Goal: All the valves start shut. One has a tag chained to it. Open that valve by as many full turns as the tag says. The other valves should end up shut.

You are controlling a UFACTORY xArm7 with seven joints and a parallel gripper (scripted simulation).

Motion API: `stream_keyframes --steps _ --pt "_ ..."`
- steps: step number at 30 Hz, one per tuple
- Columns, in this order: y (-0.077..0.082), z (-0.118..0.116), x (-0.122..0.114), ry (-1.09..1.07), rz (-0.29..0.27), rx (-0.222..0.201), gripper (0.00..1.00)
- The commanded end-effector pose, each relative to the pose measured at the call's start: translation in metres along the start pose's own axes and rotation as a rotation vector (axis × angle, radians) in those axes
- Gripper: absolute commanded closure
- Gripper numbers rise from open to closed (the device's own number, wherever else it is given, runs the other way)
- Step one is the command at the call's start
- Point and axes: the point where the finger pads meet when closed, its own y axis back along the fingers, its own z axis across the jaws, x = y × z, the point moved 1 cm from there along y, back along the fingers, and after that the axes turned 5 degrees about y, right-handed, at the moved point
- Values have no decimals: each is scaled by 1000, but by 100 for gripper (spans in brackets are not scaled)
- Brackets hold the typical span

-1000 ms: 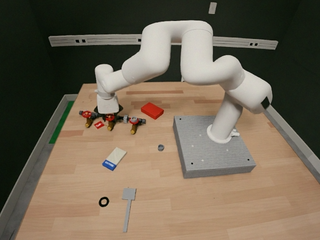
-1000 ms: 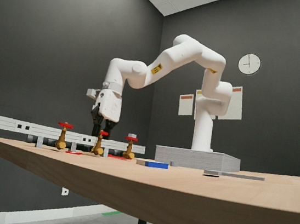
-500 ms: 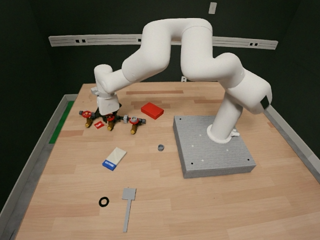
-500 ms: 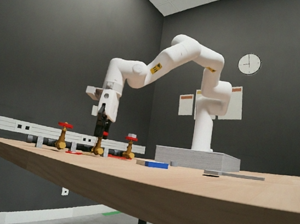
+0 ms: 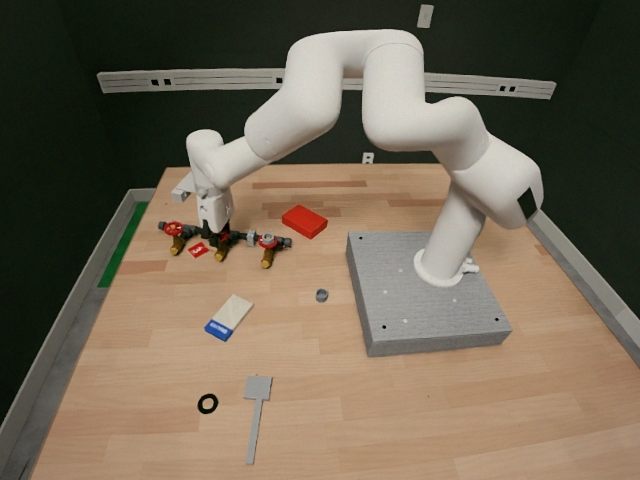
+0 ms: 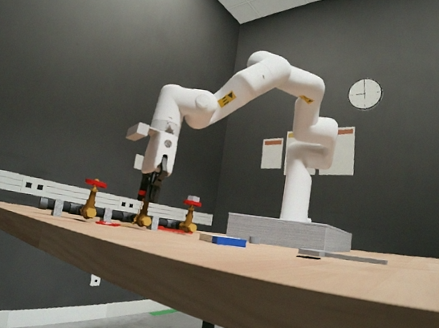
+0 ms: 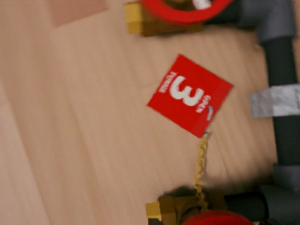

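Observation:
Three brass valves with red handwheels stand on a dark pipe at the table's far left. My gripper is shut on the middle valve's handwheel, reaching straight down on it. A red tag marked "3" lies on the wood, and a chain joins it to the middle valve. The tag also shows in the top view. The left valve and the right valve stand free. The right valve's wheel carries a grey cap.
A red block lies behind the pipe. A white and blue card, a small grey cap, a black ring and a grey paddle lie nearer the front. The arm's grey base plate stands at the right.

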Motion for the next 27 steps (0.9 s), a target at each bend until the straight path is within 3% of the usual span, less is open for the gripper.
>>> stream_keyframes --steps 1,14,16,17,27 --pt "2 0 2 279 20 15 100" --pt "2 0 2 867 15 -4 100" --pt "2 0 2 867 15 -4 100" --pt "2 0 2 1003 17 -5 100" --pt "2 0 2 1444 18 -10 100"
